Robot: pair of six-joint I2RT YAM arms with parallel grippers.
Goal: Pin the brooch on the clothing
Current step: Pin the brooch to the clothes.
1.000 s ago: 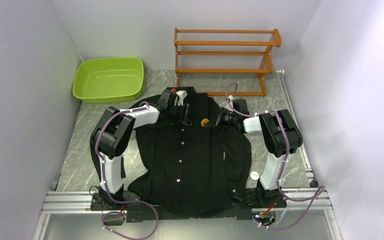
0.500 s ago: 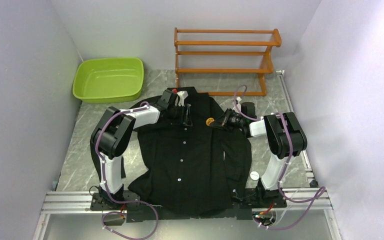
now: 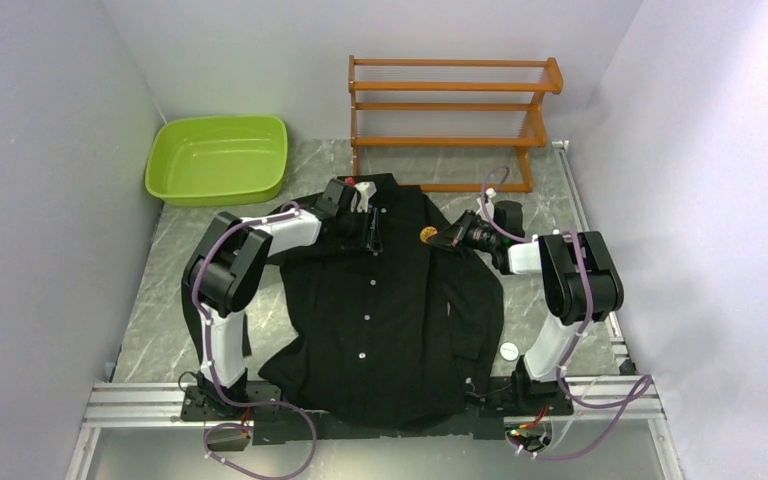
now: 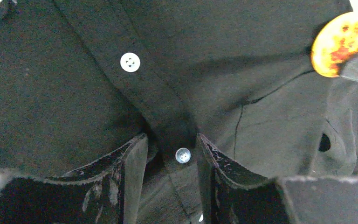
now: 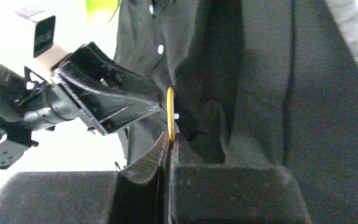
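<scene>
1. The right claw (image 5: 169, 139) was clenched on the brooch (image 5: 170, 109), holding it edge-up over the clothing (image 3: 380, 330) near the collar.
2. The left claw (image 4: 170, 142) straddled the button placket (image 4: 168, 119), fingers apart; whether it was grasping was unclear.

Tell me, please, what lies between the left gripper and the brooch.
Only the clothing, a bare stretch of black fabric, as the left wrist view shows.

The right claw (image 3: 439, 237) holds the little orange brooch (image 3: 426, 234) at its tip, over the black shirt (image 3: 390, 320). The left claw (image 3: 370, 235) sits on the shirt, near the brooch's other side.
</scene>
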